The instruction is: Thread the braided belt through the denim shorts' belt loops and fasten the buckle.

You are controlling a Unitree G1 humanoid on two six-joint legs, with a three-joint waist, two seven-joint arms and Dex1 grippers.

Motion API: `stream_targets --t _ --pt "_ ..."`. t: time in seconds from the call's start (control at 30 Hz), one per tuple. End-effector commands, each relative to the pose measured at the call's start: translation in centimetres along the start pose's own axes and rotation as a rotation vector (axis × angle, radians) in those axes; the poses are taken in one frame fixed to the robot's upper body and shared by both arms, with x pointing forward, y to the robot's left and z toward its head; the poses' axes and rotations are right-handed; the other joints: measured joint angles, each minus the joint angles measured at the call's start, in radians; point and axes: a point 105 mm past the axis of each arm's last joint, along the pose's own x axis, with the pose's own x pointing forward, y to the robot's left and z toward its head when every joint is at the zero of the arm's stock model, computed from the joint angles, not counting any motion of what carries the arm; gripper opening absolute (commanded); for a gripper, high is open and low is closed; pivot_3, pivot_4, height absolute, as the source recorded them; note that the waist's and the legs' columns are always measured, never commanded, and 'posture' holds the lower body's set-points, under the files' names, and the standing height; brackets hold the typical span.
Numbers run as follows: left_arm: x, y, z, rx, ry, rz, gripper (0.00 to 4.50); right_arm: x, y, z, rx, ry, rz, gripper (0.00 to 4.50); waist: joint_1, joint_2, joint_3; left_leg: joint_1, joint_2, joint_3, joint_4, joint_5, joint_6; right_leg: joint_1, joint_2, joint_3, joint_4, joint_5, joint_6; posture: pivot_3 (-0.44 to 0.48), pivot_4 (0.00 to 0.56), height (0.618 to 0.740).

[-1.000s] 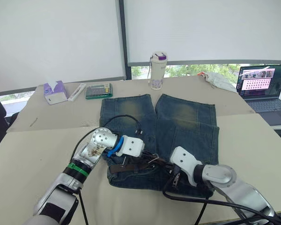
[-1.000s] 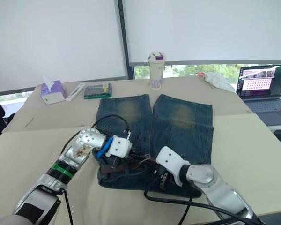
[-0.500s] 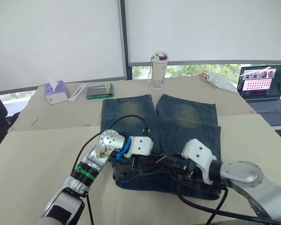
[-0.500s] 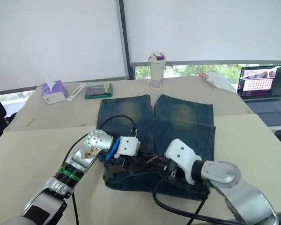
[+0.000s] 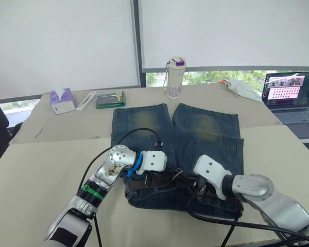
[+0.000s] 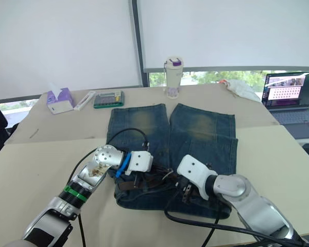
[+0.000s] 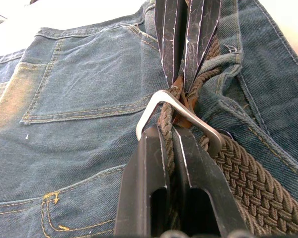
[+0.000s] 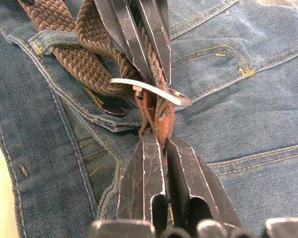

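The denim shorts (image 5: 177,149) lie flat on the tabletop (image 5: 46,170), legs pointing toward the window and waistband nearest the robot. The braided belt (image 7: 248,173) runs along the waistband, passing under a belt loop (image 8: 49,40) beside the fly button. Both grippers meet over the middle of the waistband. The left gripper (image 7: 170,136) has its jaws pressed together on the braided strap right at the buckle (image 7: 181,111), the silver frame lying just past its fingertips. The right gripper (image 8: 156,136) faces it from the other side, jaws pinching the reddish-brown leather tip (image 8: 156,111) of the belt, which sits against the same buckle; the two grippers' fingers nearly touch across the metal frame. Whether the tip has passed fully through the frame I cannot tell. At the far edge of the tabletop stand a tumbler (image 5: 174,77), a tissue box (image 5: 60,100) and a green case (image 5: 109,99); a laptop (image 5: 290,95) sits off to the right
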Motion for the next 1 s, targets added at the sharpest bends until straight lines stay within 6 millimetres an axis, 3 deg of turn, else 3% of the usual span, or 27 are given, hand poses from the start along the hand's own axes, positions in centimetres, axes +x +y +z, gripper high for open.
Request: stream_targets --t 0.03,0.1,0.23,0.33,0.43,0.53,0.63,0.73,0.87,1.0 --pt "-2.2 -0.3 4.0 -0.276 -0.234 -0.048 0.99 -0.6 -1.1 0.5 -0.043 -0.008 -0.07 0.0 -0.006 0.0 0.0 0.0 0.0 0.0 0.0 0.0 0.0 0.0 0.0 0.0 0.0 0.0 0.0 0.0 0.15 0.74" --pt "-3.5 1.0 4.9 -0.395 -0.309 0.035 1.68 -0.7 -1.2 0.4 -0.047 -0.005 -0.079 0.0 -0.005 0.0 0.0 0.0 0.001 0.0 0.0 -0.001 0.002 -0.001 0.0 0.0 0.002 0.0 0.0 0.0 0.15 0.74" --pt "-6.8 -0.8 3.8 -0.648 -0.307 0.01 3.04 -1.4 -1.3 0.2 -0.051 0.002 -0.103 0.0 -0.012 0.001 0.0 0.001 0.001 -0.001 0.0 -0.001 0.002 0.0 0.001 0.0 0.002 -0.001 0.001 0.0 0.15 0.74" --pt "-7.8 -3.1 2.5 -0.742 -0.247 -0.036 3.04 -1.7 -1.1 0.2 -0.05 0.002 -0.108 0.0 -0.02 0.002 0.0 0.003 0.001 -0.001 -0.002 -0.001 0.002 0.0 0.001 0.0 0.003 -0.003 0.001 0.0 0.15 0.74" --pt "-7.0 -6.2 -1.0 -0.74 -0.064 -0.064 1.96 -1.9 -1.0 0.2 -0.045 -0.003 -0.115 0.0 -0.012 0.001 0.0 0.003 0.001 -0.001 -0.002 -0.001 0.002 0.0 0.0 0.0 0.002 -0.003 0.001 0.0 0.15 0.74" --pt "-6.1 -8.2 -5.2 -0.722 0.117 -0.029 0.96 -2.2 -0.9 0.3 -0.043 -0.003 -0.125 0.0 -0.003 0.001 0.0 0.003 0.0 -0.001 -0.002 -0.001 0.002 0.001 -0.001 0.001 0.001 -0.003 0.001 0.0 0.15 0.74" --pt "-5.9 -9.8 -7.9 -0.718 0.224 -0.02 0.03 -2.7 -1.2 0.0 -0.049 0.014 -0.156 0.0 0.005 0.002 -0.001 0.003 0.001 -0.001 -0.002 -0.001 0.002 0.002 -0.001 0.0 0.0 -0.002 0.0 0.0 0.15 0.74" --pt "-6.3 -11.0 -9.7 -0.693 0.303 -0.027 0.03 -4.3 -2.1 -1.1 -0.049 0.07 -0.219 0.0 0.006 0.003 -0.003 0.004 0.001 -0.001 -0.002 -0.002 0.002 0.003 -0.002 0.001 0.0 -0.003 0.001 0.0 0.15 0.74" --pt "-6.8 -11.3 -10.8 -0.681 0.334 -0.027 0.03 -6.7 -3.4 -3.0 -0.069 0.169 -0.315 0.0 0.015 0.01 -0.007 0.004 -0.002 0.0 -0.002 -0.002 0.003 0.004 -0.005 0.001 0.001 -0.006 0.005 0.0 0.15 0.74" --pt "-6.3 -10.6 -10.6 -0.662 0.311 -0.016 0.03 -6.9 -2.3 -3.3 0.0 0.142 -0.267 0.0 0.012 0.009 -0.007 0.005 -0.003 0.0 -0.002 -0.003 0.004 0.012 -0.006 0.0 0.001 -0.009 0.011 0.0 0.15 0.74"
